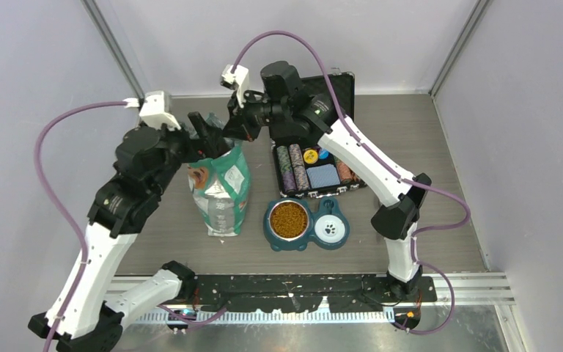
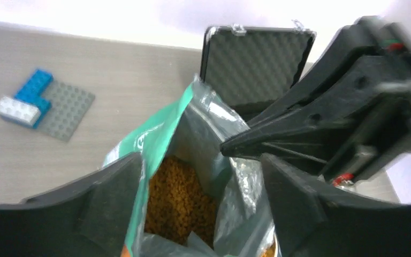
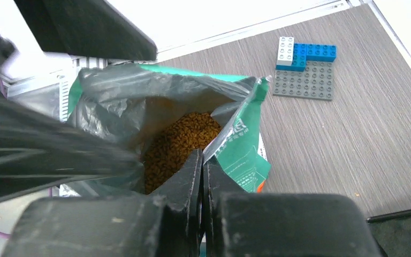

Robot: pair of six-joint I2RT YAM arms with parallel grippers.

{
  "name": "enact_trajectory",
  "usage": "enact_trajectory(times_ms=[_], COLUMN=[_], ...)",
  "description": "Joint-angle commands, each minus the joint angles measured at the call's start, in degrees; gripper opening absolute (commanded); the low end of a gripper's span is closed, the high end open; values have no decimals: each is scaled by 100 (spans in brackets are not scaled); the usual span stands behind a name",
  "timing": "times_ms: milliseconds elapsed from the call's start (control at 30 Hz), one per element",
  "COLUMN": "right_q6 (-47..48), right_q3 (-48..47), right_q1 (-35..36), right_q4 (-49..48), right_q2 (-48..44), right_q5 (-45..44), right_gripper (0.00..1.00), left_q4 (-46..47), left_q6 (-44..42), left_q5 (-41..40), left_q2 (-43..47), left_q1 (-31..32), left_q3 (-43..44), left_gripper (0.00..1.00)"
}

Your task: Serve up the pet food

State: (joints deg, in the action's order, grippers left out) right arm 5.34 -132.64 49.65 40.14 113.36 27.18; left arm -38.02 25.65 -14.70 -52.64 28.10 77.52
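While upright, bag [image 1: 221, 192] of pet food [image 2: 179, 198], mouth up: left fingers [image 2: 101, 206] apart, right fingers [image 3: 184, 179] tight on rim.

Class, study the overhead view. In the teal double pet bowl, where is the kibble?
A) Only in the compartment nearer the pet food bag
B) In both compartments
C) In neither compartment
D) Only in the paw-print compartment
A: in the double pet bowl, kibble fills the compartment nearer the pet food bag, while the paw-print compartment shows a bare white bottom.
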Motion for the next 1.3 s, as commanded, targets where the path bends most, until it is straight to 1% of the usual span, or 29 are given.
enact_trajectory(times_ms=[0, 67, 133, 167, 267, 300, 333, 433, 500, 533, 600, 633, 700, 800, 867, 967, 1067, 1100, 1167, 1233, 1267], right_q6=[59, 131, 183, 203, 292, 307, 304, 255, 271, 311, 337, 332, 317, 276, 274, 314, 266, 191, 128, 94, 92], right_q3=[213, 324, 437, 517, 615, 640, 655, 727, 790, 804, 786, 772, 695, 515, 458, 388, 88, 18, -172, -252, -266], right_q1=[-94, -99, -110, -112, -134, -137, -154, -219, -270, -271, -271, -271, -271, -271, -271, -271, -263, -263, -247, -212, -186], right_q4=[-1264, -1230, -1228, -1246, -1284, -1286, -1279, -1213, -1162, -1138, -1055, -1024, -953, -837, -807, -781, -741, -734, -732, -779, -799], right_q2=[-661, -711, -767, -806, -844, -842, -842, -868, -899, -906, -893, -876, -799, -645, -580, -511, -322, -231, -115, -63, -53], right_q5=[813, 923, 980, 988, 1167, 1198, 1214, 1211, 1201, 1189, 1179, 1170, 1171, 1180, 1086, 922, 971, 999, 1106, 1124, 1130], right_gripper=[5, 5, 5, 5, 5, 5, 5, 5, 5, 5, 5, 5, 5, 5, 5, 5, 5, 5, 5, 5, 5], left_q4=[719, 530, 415, 398, 186, 184, 198, 306, 458, 616, 822, 888, 1037, 1243, 1424, 1899, 2185, 2208, 2211, 2173, 1994], left_q6=[-860, -1213, -1398, -1513, -1989, -2129, -2454, -3587, -4227, -4309, -4232, -4063, -3753, -3385, -3129, -2701, -2631, -2623, -2651, -2845, -2957], left_q5=[-124, -66, 194, 579, 2260, 2635, 3126, 4126, 4419, 4432, 4702, 5165, 5760, 6427, 6704, 6865, 7571, 7767, 7902, 8050, 8105], left_q2=[328, 195, 5, -116, -550, -661, -729, -718, -543, -455, -381, -404, -508, -662, -663, -520, -488, -522, -643, -779, -899], left_q1=[28, -74, -329, -568, -1317, -1507, -1689, -2112, -2339, -2467, -2867, -3171, -3613, -4019, -4192, -4336, -4328, -4311, -4280, -4253, -4229], left_q3=[608, 934, 1159, 1259, 1627, 1657, 1623, 1160, 600, 413, 218, 207, 251, 290, 245, 15, -16, 26, 72, 98, 177], left_gripper=[98, 99, 99, 99, 99, 99, 99, 99, 99, 99, 99, 99, 99, 99, 99, 99, 99, 99, 99, 99, 99])
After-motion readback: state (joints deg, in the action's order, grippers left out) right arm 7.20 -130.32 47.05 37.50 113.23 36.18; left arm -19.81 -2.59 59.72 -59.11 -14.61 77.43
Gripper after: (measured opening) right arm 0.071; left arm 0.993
